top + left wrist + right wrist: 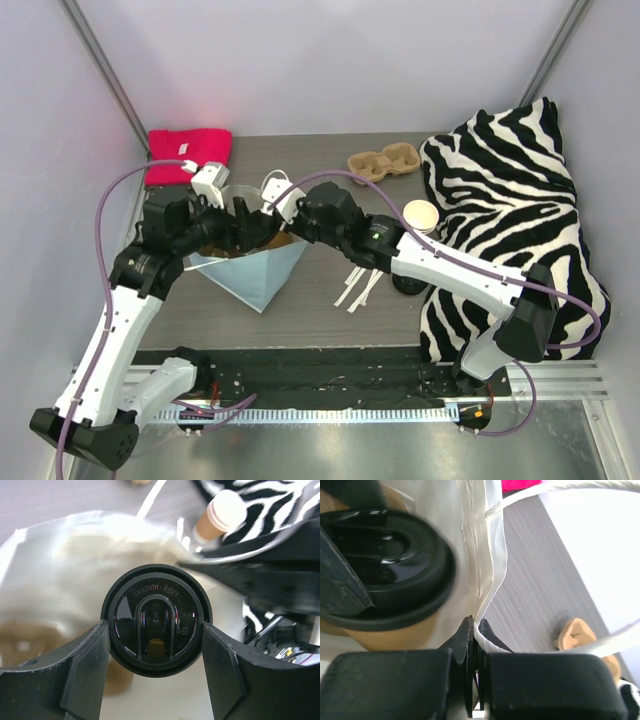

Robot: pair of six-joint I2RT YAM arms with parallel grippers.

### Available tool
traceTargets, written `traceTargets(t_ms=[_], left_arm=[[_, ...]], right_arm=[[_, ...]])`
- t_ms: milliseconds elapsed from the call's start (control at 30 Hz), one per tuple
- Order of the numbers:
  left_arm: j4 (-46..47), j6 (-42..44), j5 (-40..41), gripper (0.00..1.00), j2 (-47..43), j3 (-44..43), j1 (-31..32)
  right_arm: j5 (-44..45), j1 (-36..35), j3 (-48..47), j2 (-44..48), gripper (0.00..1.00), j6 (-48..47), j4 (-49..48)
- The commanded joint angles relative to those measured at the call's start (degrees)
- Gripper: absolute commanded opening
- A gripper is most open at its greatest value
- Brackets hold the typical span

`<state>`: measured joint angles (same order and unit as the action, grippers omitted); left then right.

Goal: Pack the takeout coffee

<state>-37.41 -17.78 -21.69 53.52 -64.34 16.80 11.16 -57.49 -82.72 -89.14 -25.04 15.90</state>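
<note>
Coffee [156,597] clasped by left tool [156,652], arm [128,305] bent

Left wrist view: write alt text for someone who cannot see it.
The left arm's jaws grip either side of a black-lidded takeout coffee, seen end-on, over the open mouth of a paper bag. A pale-topped tan cup stands by zebra-striped cloth at upper right.

Glossy black plastic lid [156,620] (embossed lettering), smooth paper bag [255,275], rough pulp carrier [383,162], soft zebra cloth [510,190]
</note>
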Motion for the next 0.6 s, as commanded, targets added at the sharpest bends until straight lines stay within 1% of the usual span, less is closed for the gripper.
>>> traceTargets(t_ms=[0, 67, 167, 267, 367, 467, 567], left_arm=[[7.43, -1.73, -4.58, 0.2, -2.19, -1.84, -0.54], [8.83, -1.82, -5.55, 0.2, -3.06, -1.67, -0.54], [10.69, -1.82, -6.69, 0.18, -4.2, -0.97, -0.54], [11.39, -1.64, -6.61, 0.16, -4.65, -0.97, -0.45], [12.53, -1.38, -5.21, 0.16, -5.26, -1.14, -0.54], [15.17, -1.38, -3.36, 0.16, -5.0, -2.19, -0.54], [17.19, -1.03, -0.73, 0.16, -3.51, -4.64, -0.54]], right_arm=[[-0.43, 2.12, -0.07, 2.05, 0.01, 3.41, 1.94], [-1.92, 3.61, -0.86, 1.78, 0.01, 5.34, 3.16], [-6.66, 5.72, -2.0, 1.43, 0.01, 8.16, 4.4], [-12.89, 8.52, -2.45, 1.08, 0.01, 12.72, 5.19], [-17.21, 10.03, -2.19, 1.43, 0.01, 14.92, 5.19], [-19.5, 10.21, -1.84, 1.52, 0.01, 14.49, 5.28], [-19.25, 10.12, -1.74, 1.17, 0.01, 13.0, 5.28]])
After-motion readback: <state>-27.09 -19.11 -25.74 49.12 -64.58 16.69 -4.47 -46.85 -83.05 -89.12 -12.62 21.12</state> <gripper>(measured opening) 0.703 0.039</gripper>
